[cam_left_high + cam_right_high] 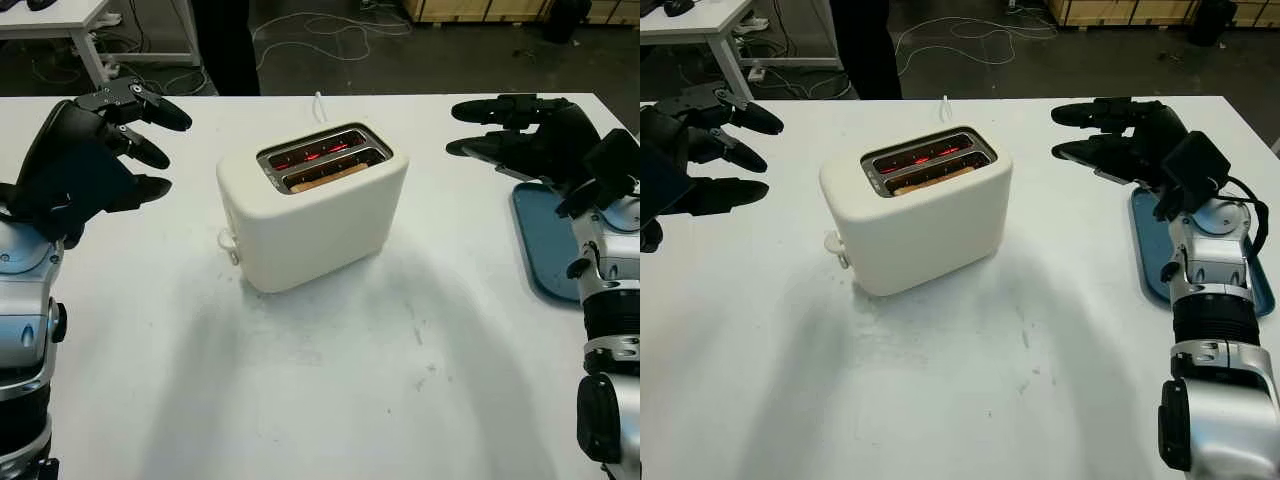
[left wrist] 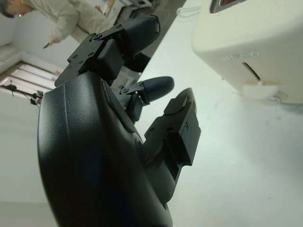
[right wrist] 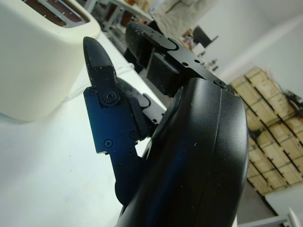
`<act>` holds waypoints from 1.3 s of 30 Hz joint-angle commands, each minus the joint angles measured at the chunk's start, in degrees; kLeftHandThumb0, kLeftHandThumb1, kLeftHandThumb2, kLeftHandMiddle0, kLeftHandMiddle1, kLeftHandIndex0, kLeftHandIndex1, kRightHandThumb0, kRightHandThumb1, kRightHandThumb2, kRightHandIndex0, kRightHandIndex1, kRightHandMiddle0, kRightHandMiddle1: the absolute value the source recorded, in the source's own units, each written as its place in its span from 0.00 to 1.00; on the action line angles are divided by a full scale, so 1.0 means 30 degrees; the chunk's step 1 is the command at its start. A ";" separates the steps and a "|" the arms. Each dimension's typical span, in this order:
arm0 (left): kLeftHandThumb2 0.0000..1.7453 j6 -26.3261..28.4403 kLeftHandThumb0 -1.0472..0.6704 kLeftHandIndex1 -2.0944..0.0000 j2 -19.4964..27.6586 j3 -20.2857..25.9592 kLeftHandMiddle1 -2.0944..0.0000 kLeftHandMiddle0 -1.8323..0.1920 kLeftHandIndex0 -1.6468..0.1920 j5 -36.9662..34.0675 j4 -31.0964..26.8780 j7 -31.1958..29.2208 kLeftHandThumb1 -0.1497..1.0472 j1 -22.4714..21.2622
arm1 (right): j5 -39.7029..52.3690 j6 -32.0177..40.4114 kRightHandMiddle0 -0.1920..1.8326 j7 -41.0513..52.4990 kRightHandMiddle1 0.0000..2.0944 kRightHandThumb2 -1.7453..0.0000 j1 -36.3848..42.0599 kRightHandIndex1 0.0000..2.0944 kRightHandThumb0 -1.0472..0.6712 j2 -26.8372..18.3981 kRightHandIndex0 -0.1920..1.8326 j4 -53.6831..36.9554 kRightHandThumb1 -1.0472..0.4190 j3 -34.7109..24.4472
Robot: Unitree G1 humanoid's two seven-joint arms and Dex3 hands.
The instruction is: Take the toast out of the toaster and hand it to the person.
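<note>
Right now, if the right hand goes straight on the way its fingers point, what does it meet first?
Probably the toaster. The open right hand points across the table toward its upper part, with nothing between, though its height against the toaster top is unclear.

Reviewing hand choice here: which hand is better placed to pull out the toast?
Probably the right hand: open and level with the toaster slots where the toast sits. The left hand, open too, faces the lever side.
</note>
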 commanded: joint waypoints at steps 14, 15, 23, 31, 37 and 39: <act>0.09 -0.0133 0.92 0.48 -0.0062 0.0050 0.35 0.67 0.65 -0.0032 0.0030 0.0133 0.89 -0.0141 | 0.0103 0.0093 0.56 -0.0009 0.00 1.00 -0.0187 0.00 0.36 -0.0033 0.62 -0.0054 0.15 -0.0010; 0.09 -0.0157 0.91 0.48 -0.0055 0.0034 0.35 0.67 0.65 0.0002 0.0018 0.0149 0.89 -0.0119 | 0.0077 0.0123 0.56 -0.0014 0.00 1.00 -0.0181 0.00 0.36 -0.0057 0.62 -0.0084 0.14 0.0004; 0.08 -0.0757 0.91 0.48 0.0100 -0.0045 0.35 0.67 0.65 0.0149 0.0175 0.0075 0.89 0.0028 | 0.0094 0.0176 0.55 0.0095 0.00 1.00 -0.0201 0.00 0.37 -0.0112 0.62 -0.0026 0.14 0.0000; 0.10 -0.0373 0.92 0.48 -0.0240 0.0175 0.35 0.67 0.66 -0.0206 0.0023 0.0134 0.89 0.0023 | 0.0022 0.0059 0.55 0.0012 0.00 1.00 -0.0208 0.00 0.37 -0.0054 0.62 0.0014 0.14 0.0027; 0.10 -0.0538 0.91 0.48 -0.0318 0.0274 0.34 0.68 0.66 -0.0250 0.0109 0.0122 0.89 0.0113 | 0.0082 0.0044 0.55 0.0122 0.00 1.00 -0.0198 0.00 0.37 -0.0057 0.62 0.0041 0.14 0.0019; 0.10 -0.0706 0.91 0.47 -0.0277 0.0266 0.34 0.68 0.66 -0.0225 0.0166 0.0074 0.89 0.0147 | 0.0092 0.0115 0.55 0.0131 0.00 1.00 -0.0185 0.00 0.37 -0.0072 0.61 0.0010 0.14 0.0013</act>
